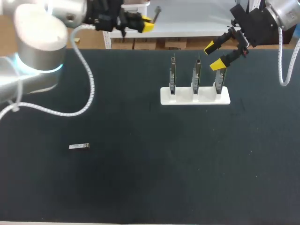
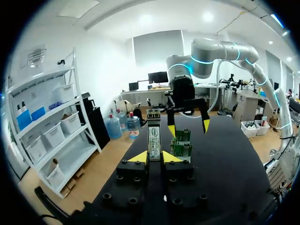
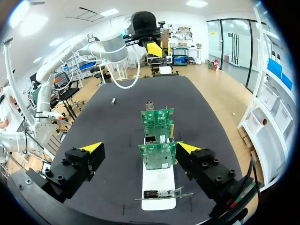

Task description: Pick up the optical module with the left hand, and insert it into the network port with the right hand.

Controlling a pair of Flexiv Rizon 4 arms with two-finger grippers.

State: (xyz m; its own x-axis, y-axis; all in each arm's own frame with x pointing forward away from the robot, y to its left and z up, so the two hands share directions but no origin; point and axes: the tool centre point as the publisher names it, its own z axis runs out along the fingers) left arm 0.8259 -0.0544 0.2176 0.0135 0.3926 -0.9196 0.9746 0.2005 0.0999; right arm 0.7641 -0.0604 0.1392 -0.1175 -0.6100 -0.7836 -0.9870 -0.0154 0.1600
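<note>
The left gripper (image 1: 148, 24) was clamped from both sides on a module (image 2: 153, 136), holding it upright between the yellow tips. It hung high above the black table (image 1: 150, 187), just to the left of the white stand (image 1: 195, 96) and toward the far side from it. In the left wrist view the module's labelled face showed, and its upper end rose clear of the fingers (image 2: 138, 157), with the stand ahead of it.

The right gripper (image 1: 216, 55) hung just above the stand's right end with its fingers spread wide and nothing held between them. In the right wrist view the two tips sat either side of the row of three green boards (image 3: 157, 157), which stood upright in the stand one behind another. Whether the lower tip brushed the rightmost board could not be told from the head view.

A second module (image 1: 78, 146) lay flat on the table, well apart from the stand, off to its left and nearer the robot. Neither gripper was close to it.
</note>
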